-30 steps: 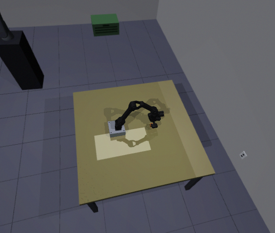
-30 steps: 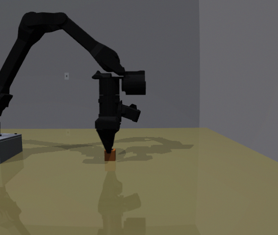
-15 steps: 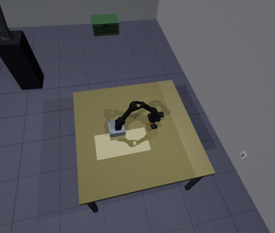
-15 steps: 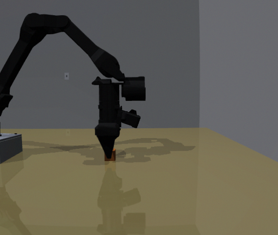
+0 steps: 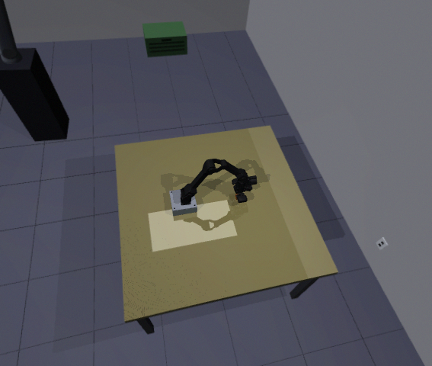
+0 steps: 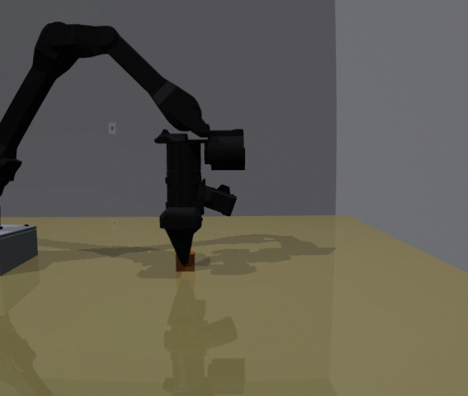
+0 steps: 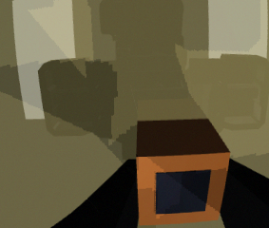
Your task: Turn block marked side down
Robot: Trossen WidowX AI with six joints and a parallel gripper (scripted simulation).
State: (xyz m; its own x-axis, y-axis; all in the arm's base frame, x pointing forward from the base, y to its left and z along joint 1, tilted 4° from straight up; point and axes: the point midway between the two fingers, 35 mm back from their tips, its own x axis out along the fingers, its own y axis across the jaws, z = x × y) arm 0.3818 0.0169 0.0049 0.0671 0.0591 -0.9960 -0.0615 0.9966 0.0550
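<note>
Wrist view has the gripper (image 7: 180,216) clamped on the orange block (image 7: 182,180), dark marked face up, so I'd lift off the table (image 6: 353,298) before rolling it.

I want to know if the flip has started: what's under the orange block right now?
The block sits flat on the table, dark marked face up, gripper shut on its sides. Its bottom face is hidden.
</note>
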